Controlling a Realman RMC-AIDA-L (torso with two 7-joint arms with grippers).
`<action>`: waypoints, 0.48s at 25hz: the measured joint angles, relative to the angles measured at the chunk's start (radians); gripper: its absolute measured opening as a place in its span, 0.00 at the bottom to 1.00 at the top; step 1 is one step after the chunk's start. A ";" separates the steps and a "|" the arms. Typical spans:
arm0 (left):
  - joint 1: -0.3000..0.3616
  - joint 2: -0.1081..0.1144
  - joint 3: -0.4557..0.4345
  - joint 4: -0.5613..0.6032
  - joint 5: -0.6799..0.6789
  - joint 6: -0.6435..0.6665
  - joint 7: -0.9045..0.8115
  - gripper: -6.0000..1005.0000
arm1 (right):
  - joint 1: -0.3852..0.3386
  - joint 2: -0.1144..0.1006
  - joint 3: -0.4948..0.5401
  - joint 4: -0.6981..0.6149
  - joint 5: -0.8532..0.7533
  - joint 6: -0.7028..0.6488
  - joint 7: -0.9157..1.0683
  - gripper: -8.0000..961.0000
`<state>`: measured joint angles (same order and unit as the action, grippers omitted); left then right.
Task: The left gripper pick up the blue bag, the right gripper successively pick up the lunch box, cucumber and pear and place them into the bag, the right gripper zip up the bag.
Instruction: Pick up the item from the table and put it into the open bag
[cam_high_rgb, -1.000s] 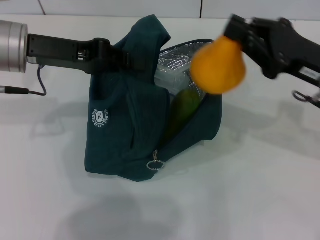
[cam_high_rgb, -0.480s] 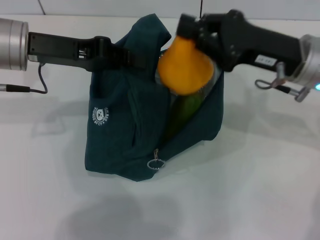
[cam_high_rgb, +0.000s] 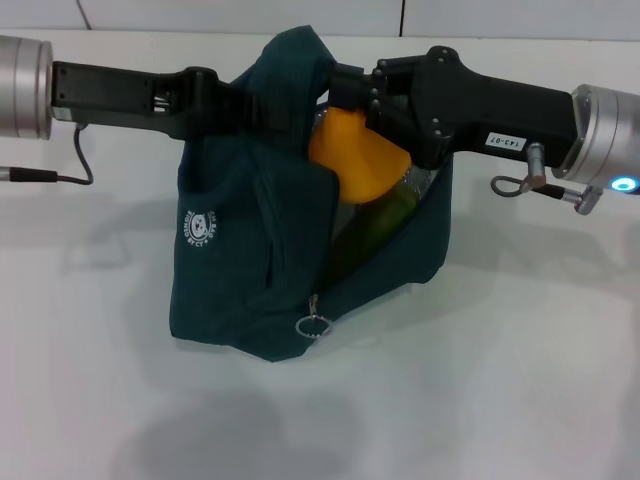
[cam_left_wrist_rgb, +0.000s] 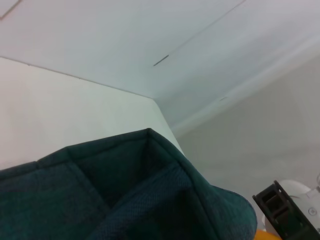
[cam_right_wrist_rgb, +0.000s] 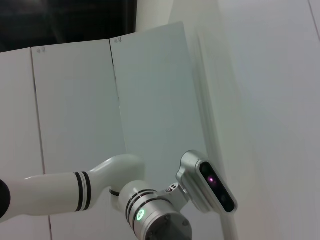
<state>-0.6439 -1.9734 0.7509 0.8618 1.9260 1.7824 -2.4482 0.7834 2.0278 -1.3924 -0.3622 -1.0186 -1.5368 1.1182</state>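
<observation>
Clamped on the pear (cam_high_rgb: 357, 163), the right gripper (cam_high_rgb: 345, 98) has carried it leftward into the blue bag (cam_high_rgb: 250, 270); its stem end points up-left. The left gripper (cam_high_rgb: 262, 112) stays shut on the bag's rim.

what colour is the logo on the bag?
White, on the dark teal blue bag; logo clearest in head view.

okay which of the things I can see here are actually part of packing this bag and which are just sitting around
Part of the job: blue bag, held up by the left gripper; pear, in the right gripper at the bag's mouth; cucumber, already inside.

Just lying about: nothing on the white table.
</observation>
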 joint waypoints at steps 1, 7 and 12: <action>0.000 0.000 0.000 0.000 0.000 0.000 0.000 0.05 | 0.000 0.000 -0.001 0.000 0.000 0.000 0.000 0.10; -0.001 0.000 -0.001 -0.001 0.000 0.000 0.000 0.05 | -0.002 0.000 -0.008 0.000 0.000 0.003 0.015 0.12; -0.001 0.001 -0.001 -0.001 0.000 0.001 0.000 0.05 | 0.000 0.000 -0.006 -0.003 0.000 0.019 0.062 0.14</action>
<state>-0.6453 -1.9722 0.7500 0.8605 1.9260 1.7830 -2.4483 0.7837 2.0279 -1.3988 -0.3654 -1.0182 -1.5173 1.1806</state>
